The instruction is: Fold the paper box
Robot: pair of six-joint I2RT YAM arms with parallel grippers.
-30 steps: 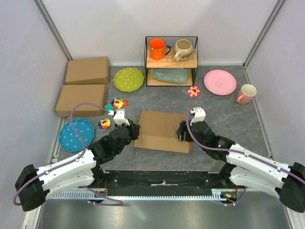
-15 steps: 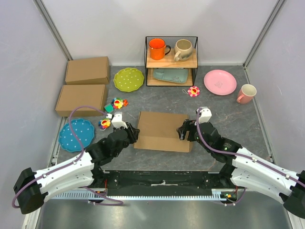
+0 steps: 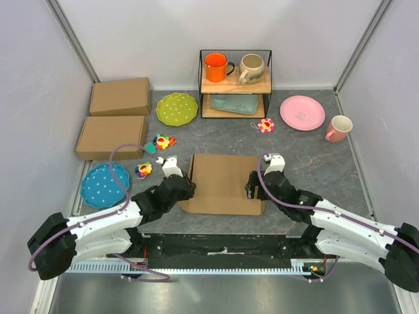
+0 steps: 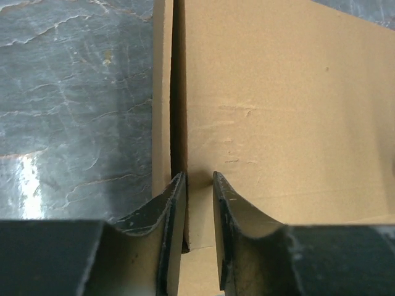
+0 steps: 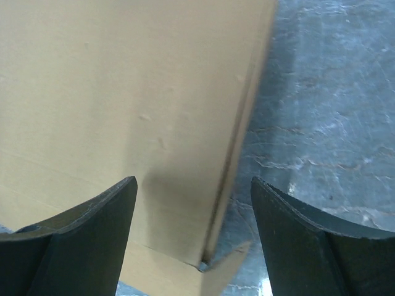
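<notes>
**Top view.** The paper box (image 3: 226,183) lies, lid down but front flap still out, at the middle of the table (image 3: 314,150), just ahead of the arm bases. The left gripper (image 3: 188,188) is set against its 9 o'clock edge and the right gripper (image 3: 251,186) against its 3 o'clock edge. A blue plate (image 3: 105,185) and a toy flower (image 3: 144,169) lie further out toward 9 o'clock. If the box is pushed harder from one side, it could be slid or turned on the smooth table toward them.

**Left wrist view.** The left gripper (image 4: 198,176) is seen nearly closed, astride the fold where the side wall meets the lid of the paper box (image 4: 278,123). Cardboard shows in the narrow gap, but it cannot be told whether it is pinched. If a squeeze is applied there, the edge could be creased, or the wall could be pulled out when the arm is drawn off.

**Right wrist view.** The right gripper (image 5: 193,182) is spread wide and nothing is held; the near right corner of the paper box (image 5: 123,92) sits between its fingers. A small tab juts out at 6 o'clock and could be caught and bent.
</notes>
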